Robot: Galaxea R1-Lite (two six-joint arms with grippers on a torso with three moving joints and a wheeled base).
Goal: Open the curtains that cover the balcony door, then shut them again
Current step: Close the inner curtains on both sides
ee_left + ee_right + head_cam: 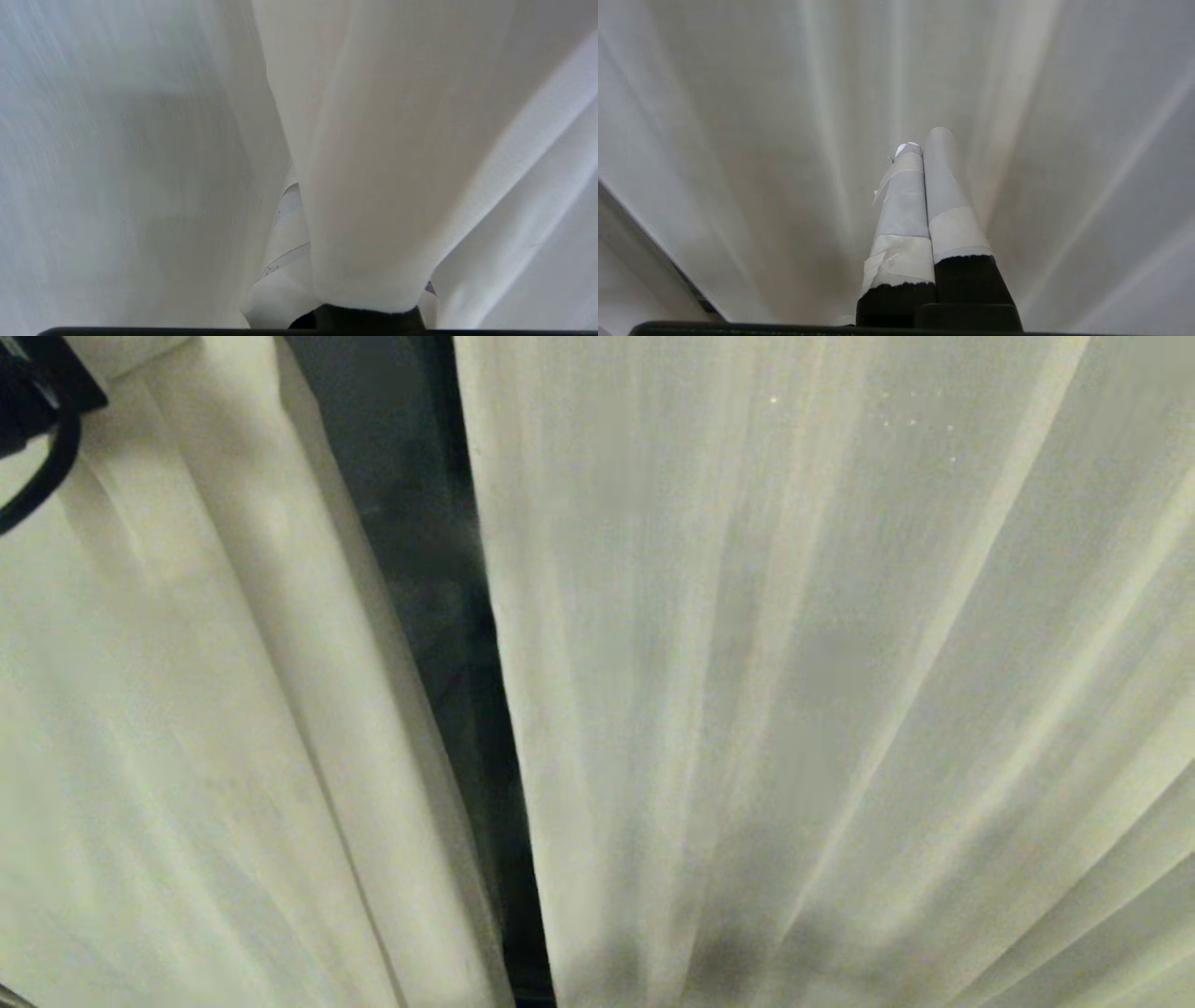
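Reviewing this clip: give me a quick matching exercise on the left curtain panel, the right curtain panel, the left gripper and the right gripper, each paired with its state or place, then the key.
Things:
1. left curtain panel
2. right curtain panel
3. left gripper
4. right gripper
5. balcony door

States:
A. dark strip showing in the gap between the panels
B. fingers pressed together, empty, pointing at pleated fabric
C. fills the right side of the head view
D. shut on a fold of fabric that drapes over it
E. hangs on the left of the head view

Pairs: 1-E, 2-C, 3-D, 4-B, 5-A
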